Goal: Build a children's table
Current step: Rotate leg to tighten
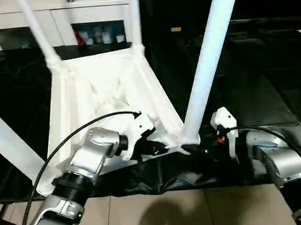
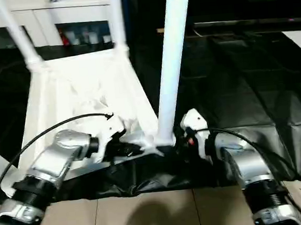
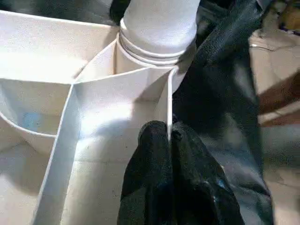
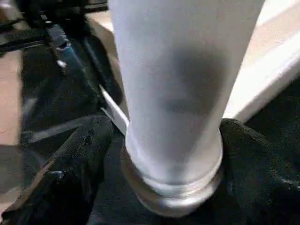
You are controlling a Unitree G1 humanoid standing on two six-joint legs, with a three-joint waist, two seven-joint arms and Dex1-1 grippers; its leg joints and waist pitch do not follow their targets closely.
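head views: table top [image 1: 101,90] upside down on black cloth [image 1: 254,98], four legs [image 1: 209,60] up. left wrist: left gripper [image 3: 169,136] pinches rim [image 3: 169,101]. right wrist: right gripper [image 4: 164,154] clamps near-corner leg base.

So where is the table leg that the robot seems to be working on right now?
The leg stands upright in the near right corner socket of the upside-down table top, with the right gripper around its base and the left gripper pinching the rim beside it.
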